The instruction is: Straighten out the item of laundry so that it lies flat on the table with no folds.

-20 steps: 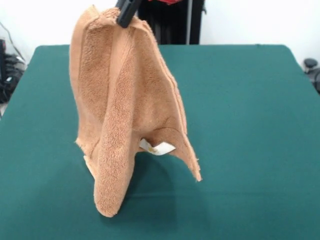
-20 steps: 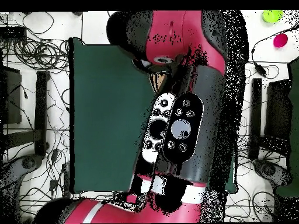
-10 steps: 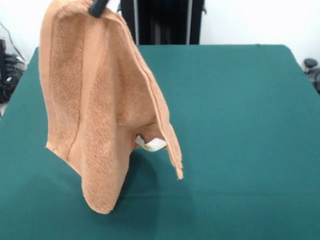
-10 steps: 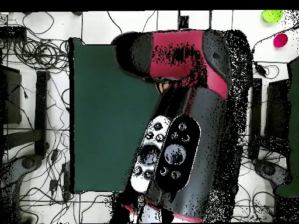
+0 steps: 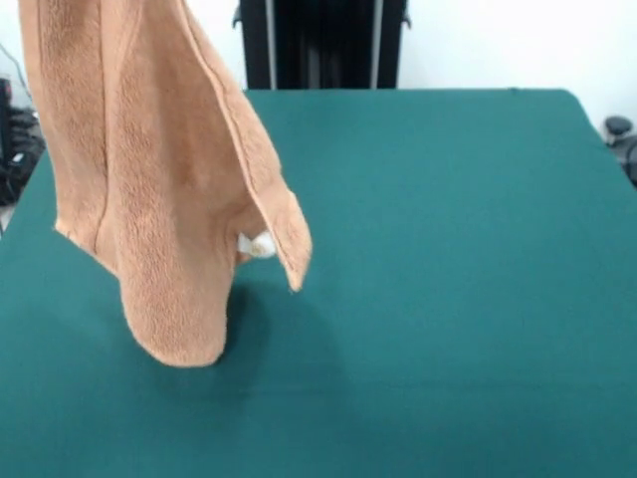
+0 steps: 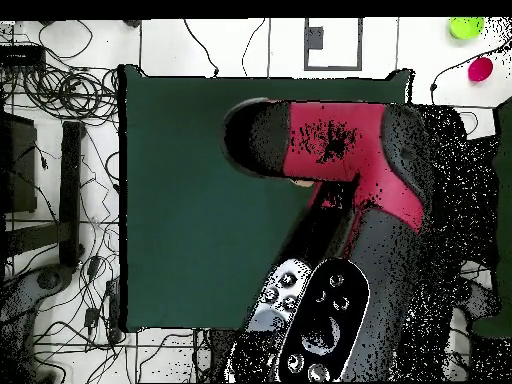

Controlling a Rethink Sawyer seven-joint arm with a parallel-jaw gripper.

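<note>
The item of laundry [image 5: 159, 199], a tan-orange terry towel, hangs in long vertical folds at the left of the front view. Its top runs out of the picture's upper edge. Its lowest corner [image 5: 184, 354] is at or just above the green table [image 5: 448, 249]. A small white label [image 5: 257, 244] shows inside a fold. Whatever holds the towel is above the frame. In the overhead view the red and black arm [image 6: 340, 170] lies over the right half of the table [image 6: 190, 200] and hides the gripper and all but a small bit of the towel.
A black stand [image 5: 323, 45] rises behind the table's far edge. Tangled cables [image 6: 60, 100] cover the floor left of the table in the overhead view. Pink [image 6: 480, 68] and green [image 6: 465, 27] items lie on the floor at the top right.
The towel has been carried leftward and higher in the front view, and the dark gripper tip at its top has left the picture. In the overhead view the arm swung right.
</note>
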